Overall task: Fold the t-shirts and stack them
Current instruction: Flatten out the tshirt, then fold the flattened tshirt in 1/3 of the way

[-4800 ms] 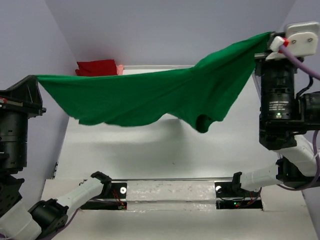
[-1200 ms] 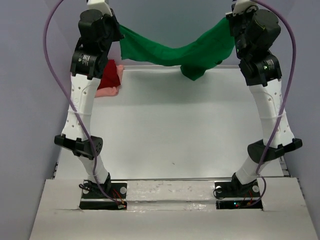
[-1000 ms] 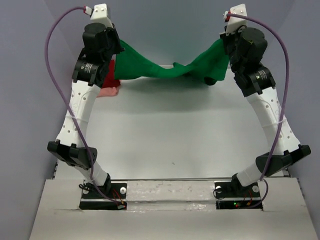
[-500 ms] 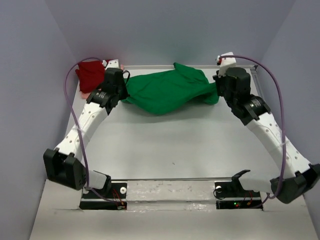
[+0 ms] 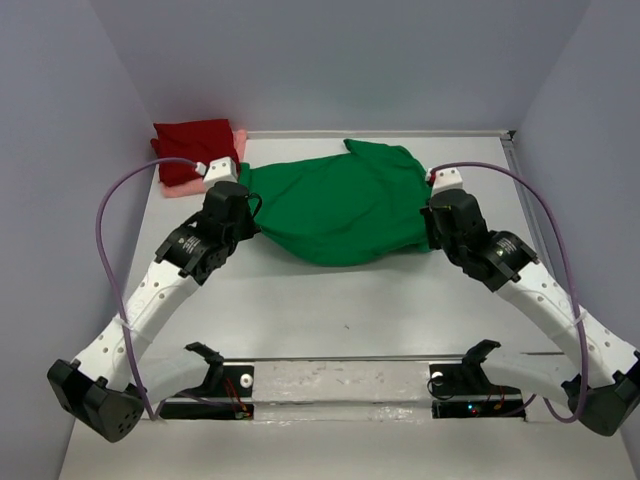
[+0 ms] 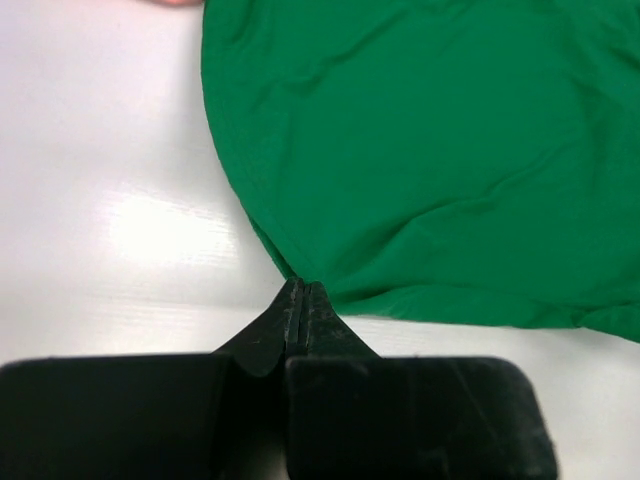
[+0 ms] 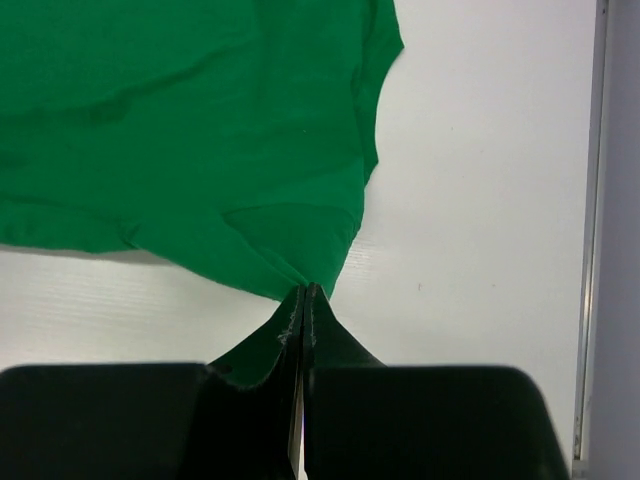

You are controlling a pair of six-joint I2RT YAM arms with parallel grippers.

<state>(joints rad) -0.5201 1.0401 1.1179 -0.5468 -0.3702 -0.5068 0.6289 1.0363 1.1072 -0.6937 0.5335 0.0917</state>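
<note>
The bright green t-shirt [image 5: 340, 205] lies partly on the white table, far half, between both arms. My left gripper [image 6: 303, 285] is shut on its near left corner [image 6: 290, 268], held above the table. My right gripper [image 7: 304, 289] is shut on the near right corner [image 7: 310, 262]. In the top view the left gripper [image 5: 247, 208] and right gripper [image 5: 428, 222] sit at the shirt's two sides. A dark red t-shirt [image 5: 195, 139] lies bunched in the far left corner, with a salmon pink one [image 5: 238, 139] showing beside and under it.
The enclosure's grey walls close in left, right and behind. The table's right rim [image 7: 600, 200] runs close to the right gripper. Purple cables [image 5: 130, 190] loop from both wrists. The arm bases and their rail [image 5: 340, 385] sit at the near edge.
Both arms have swung down and toward me from high up, carrying the green shirt. It went from hanging in the air to lying partly on the table, its near edge still held up.
</note>
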